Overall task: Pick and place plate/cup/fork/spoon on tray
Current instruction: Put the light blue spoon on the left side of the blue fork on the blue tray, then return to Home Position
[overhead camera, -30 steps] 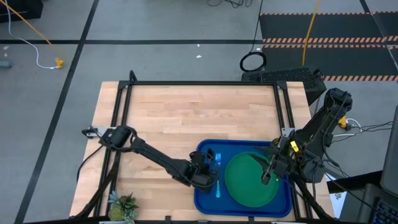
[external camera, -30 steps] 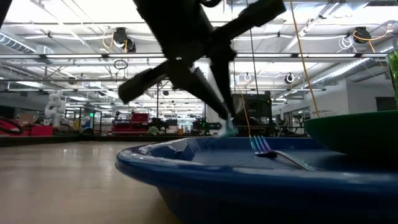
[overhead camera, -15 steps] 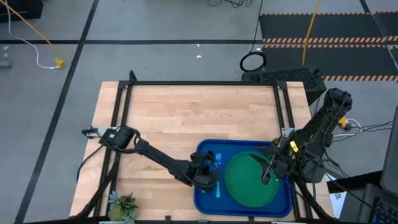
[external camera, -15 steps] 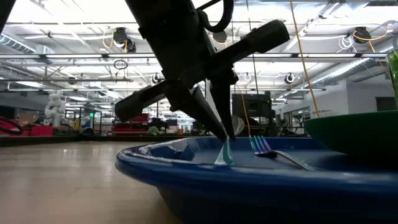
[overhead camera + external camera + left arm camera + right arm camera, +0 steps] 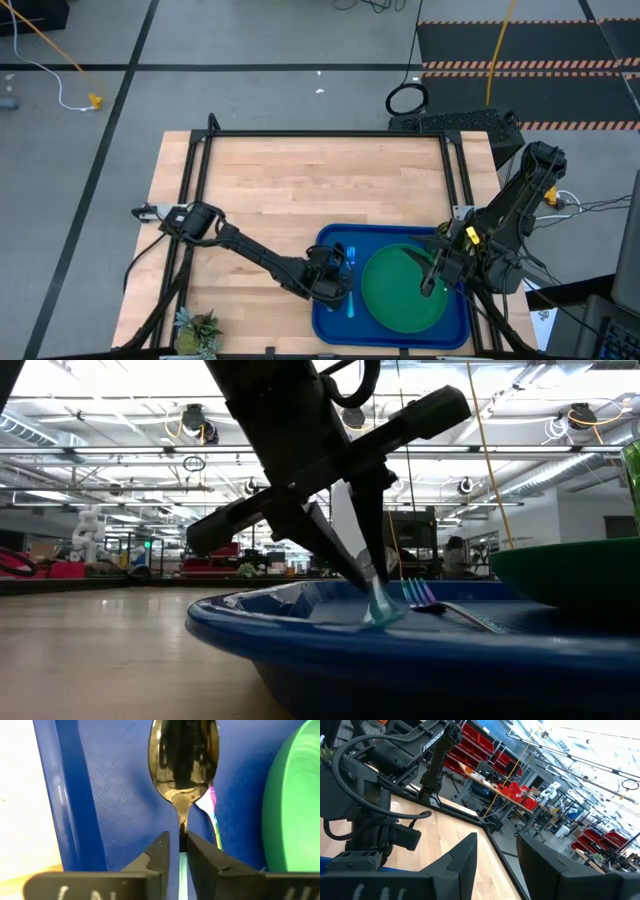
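Left end effector [image 5: 179, 851] is opening around the spoon [image 5: 183, 765] neck, low over the tray [image 5: 125, 810] beside the fork [image 5: 440, 603]; premature release risks the spoon rolling onto the fork.

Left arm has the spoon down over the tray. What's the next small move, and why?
Probably keep opening the left gripper and let go. Its jaws are opening around the spoon, whose handle tip appears to touch the tray floor beside the fork, left of the plate.
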Robot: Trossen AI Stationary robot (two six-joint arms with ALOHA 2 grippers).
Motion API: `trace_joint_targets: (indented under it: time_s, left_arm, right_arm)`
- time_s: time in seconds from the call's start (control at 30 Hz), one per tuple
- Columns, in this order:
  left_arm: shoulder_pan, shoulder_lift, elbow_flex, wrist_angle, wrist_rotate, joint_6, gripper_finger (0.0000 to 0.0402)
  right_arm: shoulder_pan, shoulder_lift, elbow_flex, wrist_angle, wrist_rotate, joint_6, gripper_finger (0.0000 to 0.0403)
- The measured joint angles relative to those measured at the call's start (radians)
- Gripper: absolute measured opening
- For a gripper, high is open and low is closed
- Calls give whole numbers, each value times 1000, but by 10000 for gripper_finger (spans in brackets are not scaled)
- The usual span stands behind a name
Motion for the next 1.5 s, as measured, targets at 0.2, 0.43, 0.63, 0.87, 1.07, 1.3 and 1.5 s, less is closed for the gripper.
trace_joint_targets:
  time_s: [0.2, 0.43, 0.63, 0.87, 1.07, 1.3, 1.5]
  left_arm:
    - [0, 0, 0, -1, 2, -2, 80]
    - [16, -1, 0, -23, 28, 10, 81]
    - [32, -6, -1, -25, 29, 58, 81]
    - [35, -96, -2, -24, 3, 214, 81]
    - [20, -204, -1, 4, -90, 515, 81]
    - [39, -311, 0, -45, -94, 855, 81]
    - [68, -389, -1, -127, -68, 971, 81]
  right_arm:
    - [0, 0, 0, 0, 0, 0, 130]
    - [0, 0, 0, 0, 0, 0, 130]
    - [0, 0, 0, 0, 0, 0, 130]
    - [0, 0, 0, -3, 0, -1, 130]
    - [15, 0, 0, 0, 0, 8, 130]
    - [41, 0, 0, 24, 1, 26, 130]
    - [70, -2, 0, 24, 1, 24, 130]
